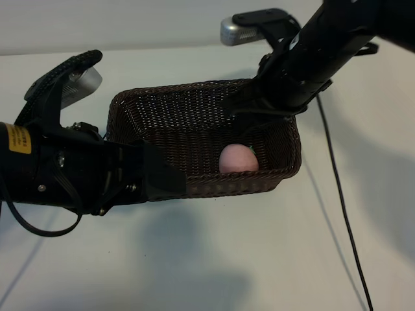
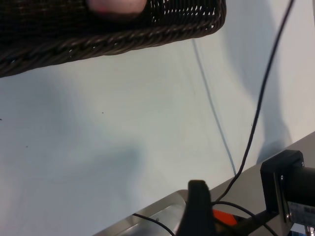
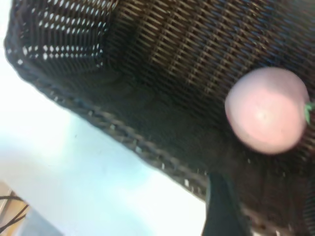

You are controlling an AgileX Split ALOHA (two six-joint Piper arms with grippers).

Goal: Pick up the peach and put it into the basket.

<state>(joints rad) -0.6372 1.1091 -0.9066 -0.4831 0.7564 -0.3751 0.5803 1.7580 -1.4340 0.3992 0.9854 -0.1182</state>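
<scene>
White tabletop (image 1: 259, 259) | peach (image 1: 237, 159) lay inside basket (image 1: 194, 103), right end | right gripper (image 1: 259, 107) above it at 12 o'clock, fingers apart, empty | left gripper (image 1: 152, 175) open, empty, at near rim.

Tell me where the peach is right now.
In the exterior view, the peach lies inside the basket, at its right end against the near wall, below the right gripper.

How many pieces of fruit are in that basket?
1: a peach lies on the floor of the basket, toward its right end beside the near wall. The arms hide part of the inside, so more could be hidden.
</scene>
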